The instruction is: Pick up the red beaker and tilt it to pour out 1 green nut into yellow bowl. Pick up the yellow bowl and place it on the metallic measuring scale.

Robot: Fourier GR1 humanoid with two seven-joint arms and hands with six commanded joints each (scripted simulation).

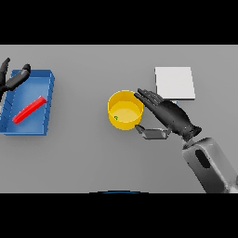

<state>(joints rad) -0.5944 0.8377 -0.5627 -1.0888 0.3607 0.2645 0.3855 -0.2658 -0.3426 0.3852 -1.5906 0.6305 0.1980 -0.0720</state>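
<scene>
The yellow bowl point(124, 111) stands at the table's middle with a small green nut point(115, 116) inside near its left wall. My right hand point(171, 116) is beside the bowl's right side, open; its straight fingers point(148, 98) reach the bowl's upper right rim and its thumb point(151, 134) points left just below the bowl. The red beaker point(29, 109) lies on its side in a blue tray point(48, 100) at the left. My left hand point(13, 80) hovers open over the tray's far left corner. The pale square measuring scale point(175, 82) sits behind my right hand.
The blue tray's walls enclose the lying beaker at the left edge of the table. The scale lies flat just behind and to the right of the bowl, partly overlapped by my right hand.
</scene>
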